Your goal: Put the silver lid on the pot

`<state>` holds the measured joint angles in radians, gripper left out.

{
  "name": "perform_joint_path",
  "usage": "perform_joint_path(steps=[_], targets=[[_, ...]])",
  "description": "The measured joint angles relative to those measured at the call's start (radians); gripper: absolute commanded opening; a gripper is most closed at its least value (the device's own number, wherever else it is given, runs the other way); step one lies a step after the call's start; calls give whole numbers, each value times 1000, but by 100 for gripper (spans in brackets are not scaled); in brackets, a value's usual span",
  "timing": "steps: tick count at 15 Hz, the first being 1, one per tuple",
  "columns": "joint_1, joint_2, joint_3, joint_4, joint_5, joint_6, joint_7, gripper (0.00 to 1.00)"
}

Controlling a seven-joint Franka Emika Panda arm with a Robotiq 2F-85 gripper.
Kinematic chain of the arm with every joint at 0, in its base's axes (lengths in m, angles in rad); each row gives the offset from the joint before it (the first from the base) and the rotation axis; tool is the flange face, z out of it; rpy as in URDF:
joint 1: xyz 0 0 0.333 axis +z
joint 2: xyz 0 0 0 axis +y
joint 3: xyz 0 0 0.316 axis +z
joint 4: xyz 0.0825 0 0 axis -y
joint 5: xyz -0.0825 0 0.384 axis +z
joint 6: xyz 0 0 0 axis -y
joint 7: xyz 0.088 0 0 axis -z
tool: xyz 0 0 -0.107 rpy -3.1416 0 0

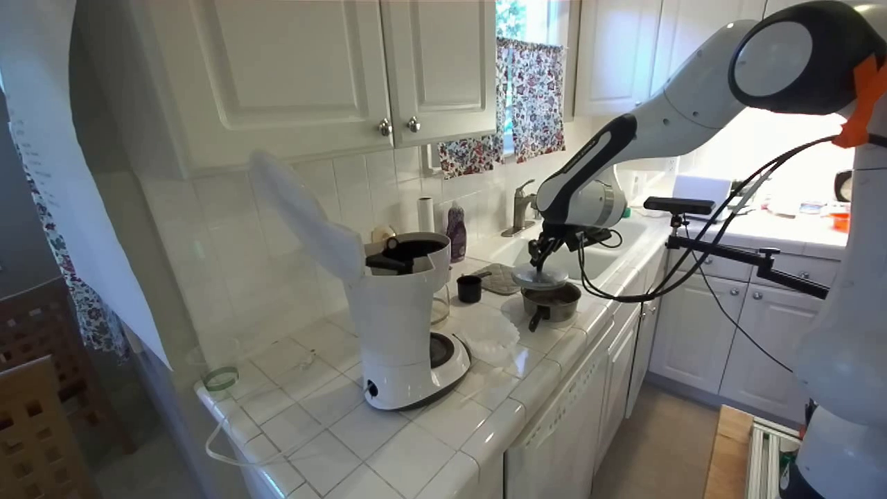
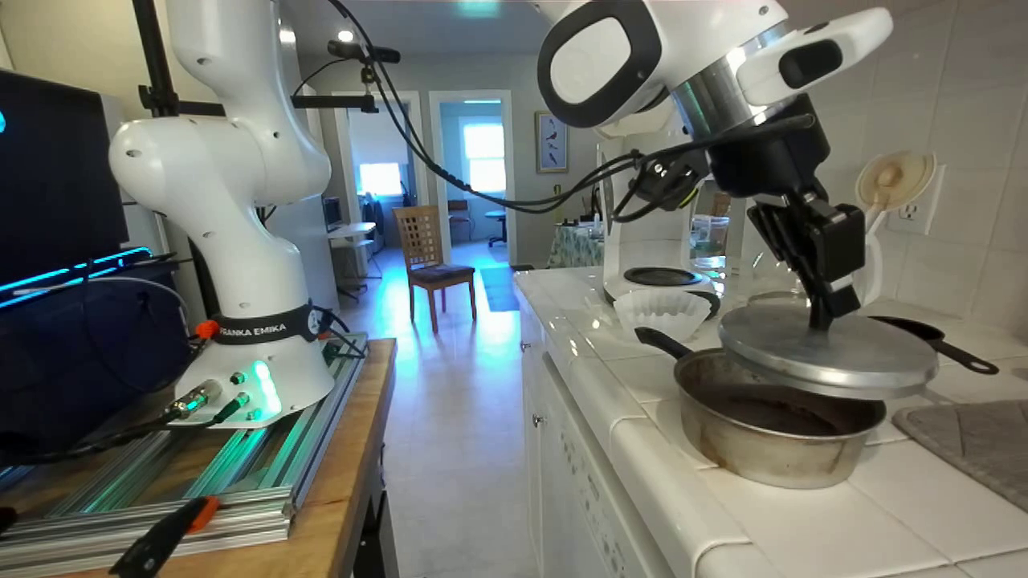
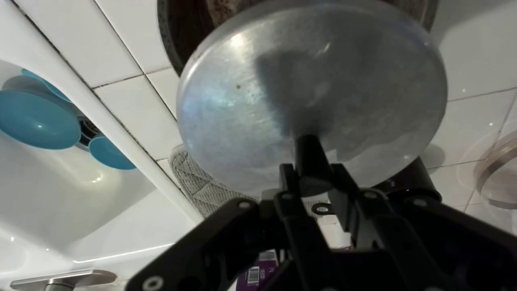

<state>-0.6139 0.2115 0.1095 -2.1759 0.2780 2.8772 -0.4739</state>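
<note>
Kitchen, domestic: white cabinets (image 1: 298, 62), tiled wall (image 2: 972, 104), white-tiled table (image 1: 388, 443).

End effector (image 3: 314, 178): one; pinching the black knob (image 3: 311, 159) of the lid from both sides.

Silver lid (image 2: 843, 357): one; directly under the end effector, above the pot, roughly parallel to its rim. Contact with the rim: none.

Pot (image 2: 771, 449): one; low, round, upright on the table; below the end effector and off-centre toward the table's front edge, part of its mouth uncovered.

Adjacent, wallward of the end effector: grey quilted pad (image 2: 976, 441), small black cup (image 1: 469, 290).

Faults judged possible:
(a) Lid seated askew, one side dipping into the mouth, the wallward side overhanging. Cause: lowering straight down, without a shift toward the table's front edge.
(b) Lid swivelling in the grasp. Cause: slim knob, rim met on one side only.
(c) Pot pushed along the table. Cause: lid dragged sideways while pressed on the rim; pot looks light and unbraced.
(d) Lid sliding off toward the pad. Cause: early release, off-centre.
</note>
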Motion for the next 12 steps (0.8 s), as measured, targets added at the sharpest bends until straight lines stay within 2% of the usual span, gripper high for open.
perform_joint_path(steps=[12], targets=[[-2, -34, 0, -85, 8, 31, 0, 6]])
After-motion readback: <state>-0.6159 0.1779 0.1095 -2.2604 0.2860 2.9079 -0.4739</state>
